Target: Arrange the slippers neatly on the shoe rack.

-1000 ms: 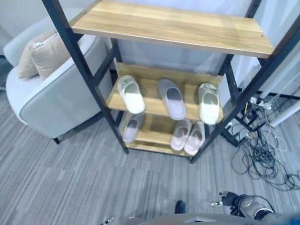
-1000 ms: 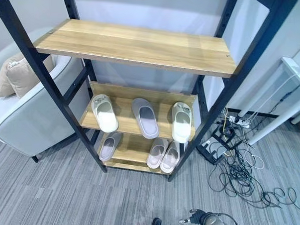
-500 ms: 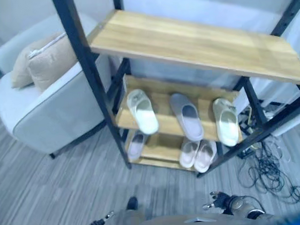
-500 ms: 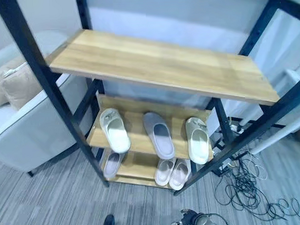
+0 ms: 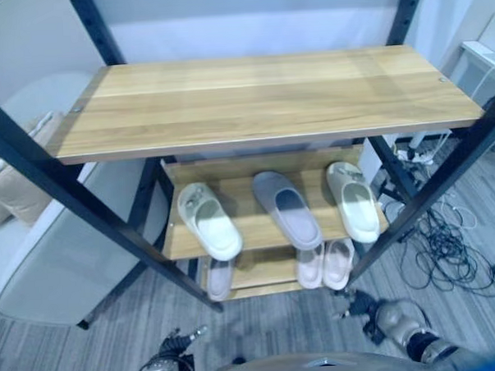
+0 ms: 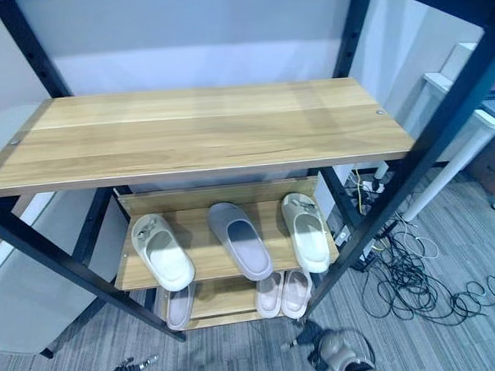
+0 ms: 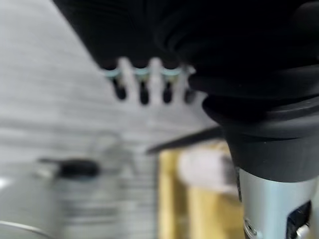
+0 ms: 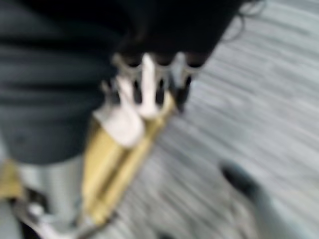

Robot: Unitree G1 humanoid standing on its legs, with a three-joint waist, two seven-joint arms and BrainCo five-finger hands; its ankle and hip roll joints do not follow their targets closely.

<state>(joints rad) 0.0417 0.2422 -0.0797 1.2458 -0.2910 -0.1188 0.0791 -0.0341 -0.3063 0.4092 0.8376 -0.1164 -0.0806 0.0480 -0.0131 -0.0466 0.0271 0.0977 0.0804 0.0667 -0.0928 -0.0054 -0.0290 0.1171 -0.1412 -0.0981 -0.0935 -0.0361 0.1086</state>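
Nearest, both the left hand (image 5: 169, 361) and right hand (image 5: 370, 313) hang empty, fingers relaxed. Beyond, slippers (image 5: 284, 207) lie askew on the shoe rack (image 5: 260, 99) middle shelf; straightening likely comes next, needing a reach under the top shelf.

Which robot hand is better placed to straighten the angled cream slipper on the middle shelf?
Left, probably: the cream slipper lies at the shelf's left end, with the left robot hand low below it.
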